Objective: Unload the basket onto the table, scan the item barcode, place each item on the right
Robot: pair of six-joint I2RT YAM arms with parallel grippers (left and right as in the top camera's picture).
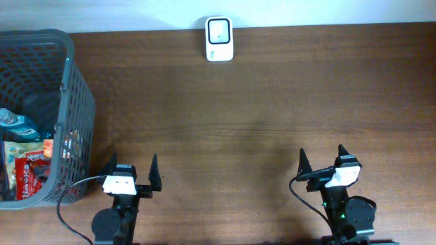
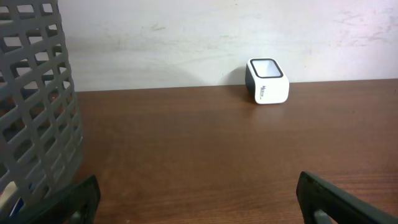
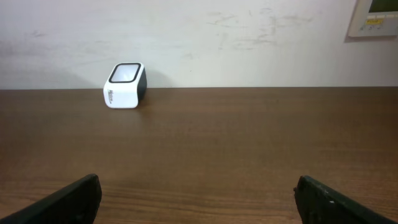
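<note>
A white barcode scanner (image 1: pixel 219 39) with a dark window stands at the table's far edge against the wall; it also shows in the left wrist view (image 2: pixel 268 81) and the right wrist view (image 3: pixel 124 86). Packaged items (image 1: pixel 26 170), among them a red packet and a blue one, lie inside the grey basket (image 1: pixel 76 102) at the left. My left gripper (image 1: pixel 132 169) rests near the front edge beside the basket, open and empty. At the front right my right gripper (image 1: pixel 321 159) is open too, with nothing between its fingers.
The grey mesh basket wall (image 2: pixel 34 106) fills the left side of the left wrist view, close to the left finger. A wall panel (image 3: pixel 373 17) hangs at the upper right behind the table. Brown wooden tabletop (image 1: pixel 245 122) lies between the grippers and the scanner.
</note>
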